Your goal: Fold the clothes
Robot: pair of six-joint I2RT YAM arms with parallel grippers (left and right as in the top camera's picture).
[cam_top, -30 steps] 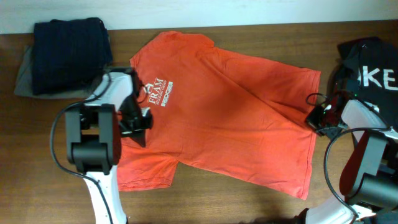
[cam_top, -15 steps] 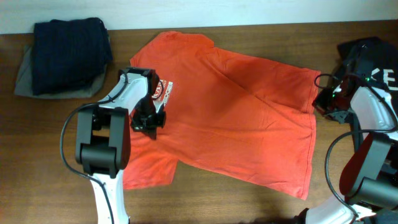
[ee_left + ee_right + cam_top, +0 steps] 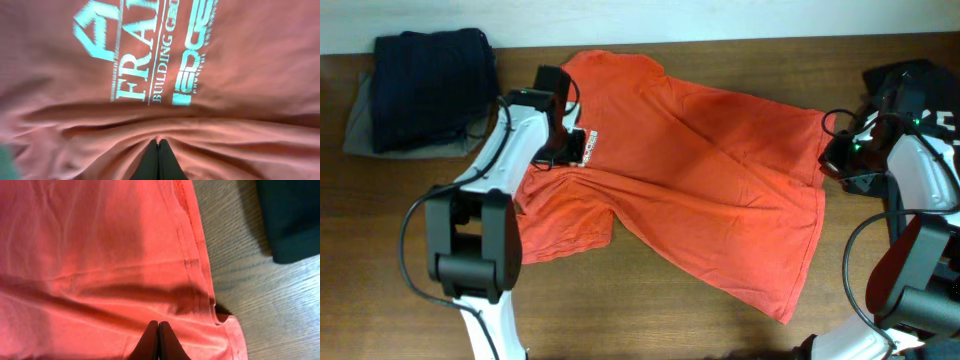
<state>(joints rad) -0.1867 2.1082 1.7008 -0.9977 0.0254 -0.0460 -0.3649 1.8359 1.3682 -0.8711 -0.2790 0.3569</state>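
While looking down from overhead, can pick out the orange-red T-shirt right away: sprawled across the middle of the wooden table, rumpled, with 1 short sleeve lying toward the near left. Pinched at 2 places.

Over to the left gripper first: down on the chest area right beside the white print, jaws pressed tight together on a tuck of cloth, with creases fanning out from the black fingertips in the wrist view.

Plenty to read up close — a white house-shaped logo, then big capitals "FRA" running off the frame edge, and beneath a thin rule the smaller "BUILDING C", again cut off. Next to that, a block of stylised letters, too blurred to make out.

Across to the right gripper: sitting at the shirt's right-hand edge, jaws closed flush on the fabric just inside the stitched hem, with folds pulling toward the tips and bare wood just beyond the edge.

Off to the sides now — in the far left corner, a dark navy folded garment stacked on a grey garment. At the far right, a black garment lying partly behind the right arm, close to the shirt's edge but not touching.
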